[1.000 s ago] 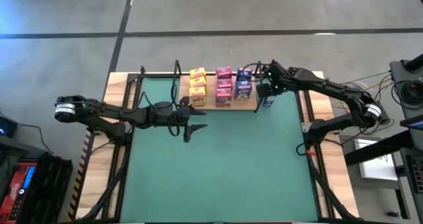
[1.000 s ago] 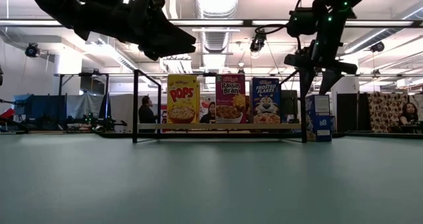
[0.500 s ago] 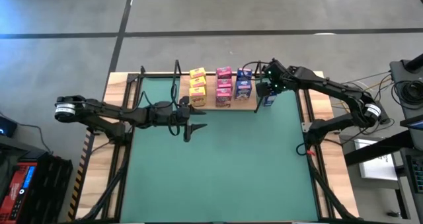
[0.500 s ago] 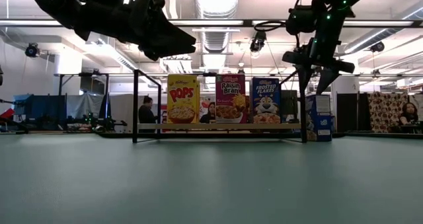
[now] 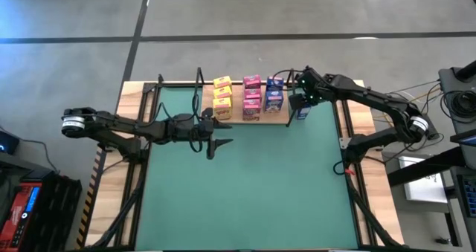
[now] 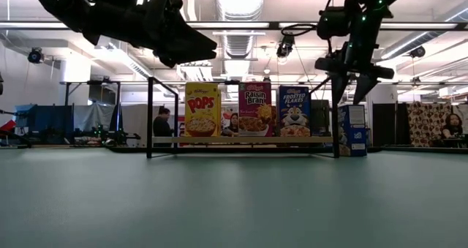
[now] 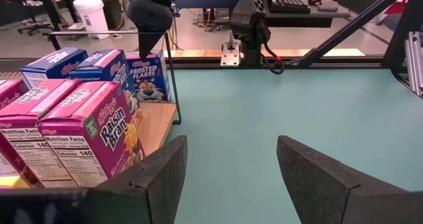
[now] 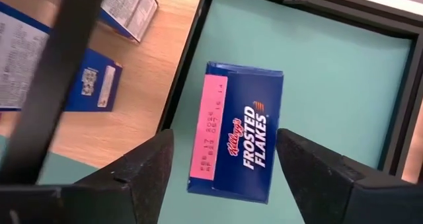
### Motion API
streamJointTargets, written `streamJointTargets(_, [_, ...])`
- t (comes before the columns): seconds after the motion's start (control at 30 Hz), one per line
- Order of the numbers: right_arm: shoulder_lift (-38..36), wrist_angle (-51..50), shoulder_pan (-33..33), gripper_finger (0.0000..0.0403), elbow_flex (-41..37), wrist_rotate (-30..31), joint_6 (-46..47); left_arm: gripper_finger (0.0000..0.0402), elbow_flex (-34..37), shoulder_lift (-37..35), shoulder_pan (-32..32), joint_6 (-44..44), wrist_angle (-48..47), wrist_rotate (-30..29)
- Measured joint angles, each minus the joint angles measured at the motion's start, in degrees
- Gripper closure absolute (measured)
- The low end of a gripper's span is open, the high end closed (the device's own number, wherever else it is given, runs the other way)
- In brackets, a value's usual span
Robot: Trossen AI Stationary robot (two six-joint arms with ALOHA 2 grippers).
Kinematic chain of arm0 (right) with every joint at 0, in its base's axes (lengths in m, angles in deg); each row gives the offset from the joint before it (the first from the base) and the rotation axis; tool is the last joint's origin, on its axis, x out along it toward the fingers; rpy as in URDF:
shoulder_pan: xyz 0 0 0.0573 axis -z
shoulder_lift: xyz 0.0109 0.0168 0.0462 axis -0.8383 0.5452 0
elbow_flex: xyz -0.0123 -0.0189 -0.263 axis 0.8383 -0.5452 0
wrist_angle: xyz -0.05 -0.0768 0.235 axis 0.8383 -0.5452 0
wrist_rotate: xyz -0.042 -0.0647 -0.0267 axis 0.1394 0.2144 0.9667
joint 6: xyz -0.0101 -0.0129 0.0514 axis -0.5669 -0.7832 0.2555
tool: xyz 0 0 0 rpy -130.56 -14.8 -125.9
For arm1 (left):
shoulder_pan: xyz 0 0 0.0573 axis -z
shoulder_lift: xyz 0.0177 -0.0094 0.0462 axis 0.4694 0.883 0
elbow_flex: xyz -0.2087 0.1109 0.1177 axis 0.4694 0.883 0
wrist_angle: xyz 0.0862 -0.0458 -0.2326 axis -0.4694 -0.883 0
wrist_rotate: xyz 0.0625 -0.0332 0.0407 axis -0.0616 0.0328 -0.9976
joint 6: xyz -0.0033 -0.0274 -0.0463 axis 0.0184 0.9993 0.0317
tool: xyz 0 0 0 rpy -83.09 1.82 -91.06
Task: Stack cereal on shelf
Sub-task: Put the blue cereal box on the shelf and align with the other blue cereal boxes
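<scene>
The wooden shelf [image 5: 285,119] stands at the table's far edge. It holds rows of upright yellow [image 5: 222,97], pink [image 5: 251,97] and blue [image 5: 274,94] cereal boxes. One more blue Frosted Flakes box [image 8: 236,139] stands upright on the green table just right of the shelf's right end [image 6: 352,131]. My right gripper [image 6: 345,98] hangs open just above this box, fingers pointing down, one toward each side of the box top [image 8: 225,138]. My left gripper [image 5: 216,144] is open and empty in front of the shelf's left part [image 7: 231,151].
The shelf's black wire uprights [image 6: 149,116] stand at its ends, and the right one [image 8: 63,72] is close to my right gripper. The green table [image 5: 245,192] spreads out in front of the shelf. People show in the room beyond the table.
My right gripper has stayed in place, open above the lone blue box. The box has not moved.
</scene>
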Motion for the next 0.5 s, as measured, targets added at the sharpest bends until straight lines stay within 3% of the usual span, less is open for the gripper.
streamJointTargets(0.27, [2.04,0.04,0.01,0.0121,-0.59,0.39,0.36,0.0184,0.0,0.0,0.0,0.0,-0.02,0.14])
streamJointTargets(0.5, [2.55,0.63,0.0,0.0128,-0.59,1.24,-0.01,0.0184,0.01,0.0,0.0,0.0,-0.02,0.15])
